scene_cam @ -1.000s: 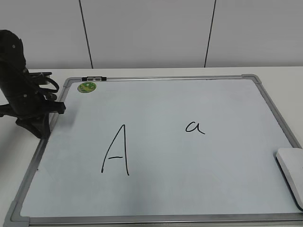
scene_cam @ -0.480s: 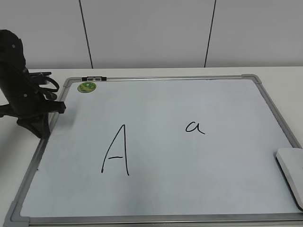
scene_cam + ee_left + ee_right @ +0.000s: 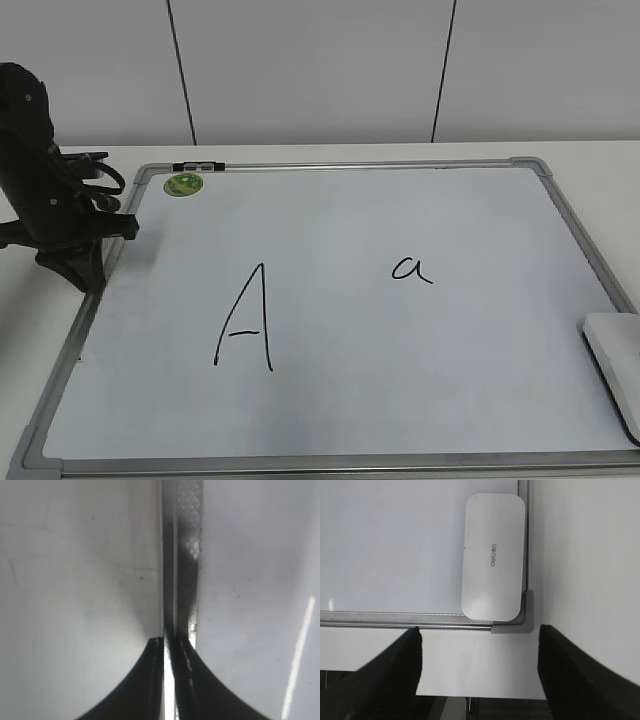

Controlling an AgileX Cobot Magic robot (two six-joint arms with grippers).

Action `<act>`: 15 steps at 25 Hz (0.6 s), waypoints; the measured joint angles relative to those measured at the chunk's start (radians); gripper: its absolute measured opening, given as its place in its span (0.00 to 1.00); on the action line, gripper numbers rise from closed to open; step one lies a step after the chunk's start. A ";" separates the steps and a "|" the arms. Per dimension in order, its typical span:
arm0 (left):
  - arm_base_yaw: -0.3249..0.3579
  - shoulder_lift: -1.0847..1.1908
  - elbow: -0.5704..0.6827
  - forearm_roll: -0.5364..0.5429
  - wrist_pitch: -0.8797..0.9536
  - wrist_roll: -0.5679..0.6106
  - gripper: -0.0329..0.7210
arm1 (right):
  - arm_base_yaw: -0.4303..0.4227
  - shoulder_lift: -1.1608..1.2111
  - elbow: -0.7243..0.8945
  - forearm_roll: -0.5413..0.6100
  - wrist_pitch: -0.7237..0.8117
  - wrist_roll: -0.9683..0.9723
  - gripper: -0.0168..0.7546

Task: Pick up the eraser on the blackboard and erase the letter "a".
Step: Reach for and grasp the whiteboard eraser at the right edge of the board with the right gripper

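Observation:
The blackboard [image 3: 350, 200] is a white board with a silver-grey frame, flat on the table. The small black letter "a" [image 3: 412, 269] is right of its middle. The white eraser [image 3: 618, 368] lies at the board's front right corner, cut by the view's edge. In the right wrist view the eraser [image 3: 493, 556] lies inside the board's corner [image 3: 527, 615]. My right gripper [image 3: 479, 635] is open and empty, over the table just outside that corner. My left gripper [image 3: 168, 641] is shut on the board's left frame [image 3: 182, 555], holding it. The left arm [image 3: 45, 190] stands there.
A large capital "A" [image 3: 246, 318] is left of the board's middle. A small round green magnet [image 3: 184, 184] and a dark clip [image 3: 198, 166] sit at the board's back left. White table [image 3: 600, 160] surrounds the board; a panelled wall stands behind.

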 joint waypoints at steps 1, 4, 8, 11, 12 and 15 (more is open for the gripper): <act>0.000 0.000 0.000 -0.002 0.000 -0.001 0.08 | 0.000 0.049 -0.028 0.000 0.003 0.000 0.71; 0.000 0.000 0.000 -0.001 0.002 -0.001 0.08 | 0.000 0.178 -0.103 0.000 0.028 0.000 0.72; 0.000 0.000 0.000 -0.002 0.002 -0.001 0.08 | 0.000 0.322 -0.173 -0.003 0.060 0.000 0.79; 0.000 0.000 0.000 -0.004 0.002 -0.001 0.08 | 0.000 0.398 -0.188 -0.015 0.062 0.000 0.87; 0.000 0.000 0.000 -0.004 0.002 -0.001 0.08 | 0.000 0.414 -0.188 -0.017 0.062 0.000 0.88; 0.000 0.000 0.000 -0.004 0.002 -0.001 0.08 | 0.000 0.479 -0.188 -0.017 0.035 0.002 0.89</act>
